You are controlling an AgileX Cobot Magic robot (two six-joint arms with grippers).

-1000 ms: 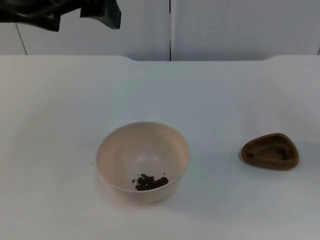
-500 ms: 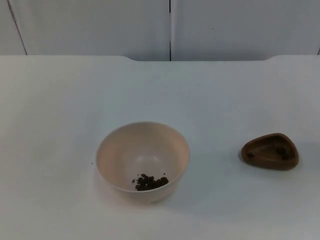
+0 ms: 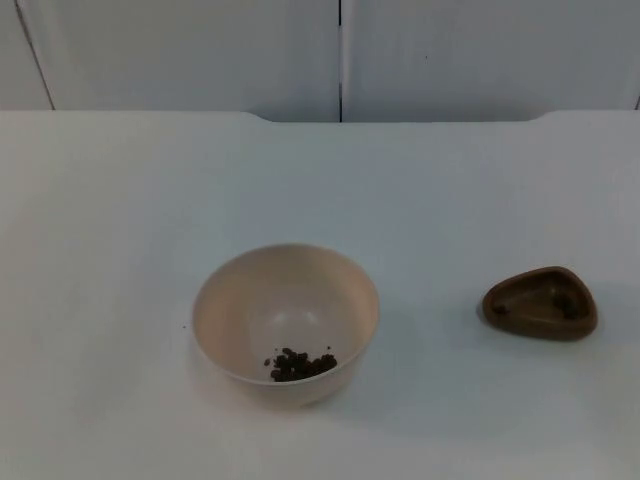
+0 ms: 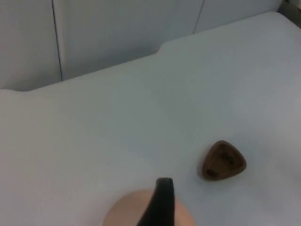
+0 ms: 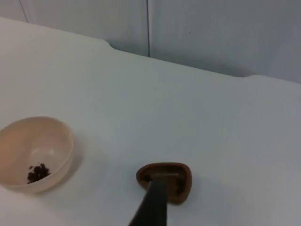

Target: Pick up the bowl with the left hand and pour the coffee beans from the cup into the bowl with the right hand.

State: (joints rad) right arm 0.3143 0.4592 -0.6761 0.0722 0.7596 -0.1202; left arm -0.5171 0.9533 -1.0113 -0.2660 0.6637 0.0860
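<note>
Bowl (image 3: 286,322) sits upright on the white table (image 3: 120,200), a pale beige thing with a small heap of coffee beans (image 3: 300,365) gathered against its inner wall. Well apart from it stands the brown cup (image 3: 541,302), low and roughly triangular, resting flat on the table with its hollow facing up; a dark speck or two may lie inside, too small to be sure of.

From the left wrist view, the left gripper (image 4: 160,205) hangs above the table with one black fingertip (image 4: 161,200) reaching out over the far rim of the bowl (image 4: 127,212); the cup (image 4: 223,160) lies further out and off to one side of that finger. I cannot tell how far its fingers stand apart.

From the right wrist view, the right gripper (image 5: 153,205) hovers over the table with its black fingertip (image 5: 154,202) lined up on the cup (image 5: 164,181), the tip overlapping the cup's near edge. The bowl (image 5: 35,153) is well off to the side of this gripper, its beans (image 5: 36,173) visible inside. The spread of these fingers I cannot make out either.

Beyond both things the table ends at the grey partition wall (image 3: 450,55).
</note>
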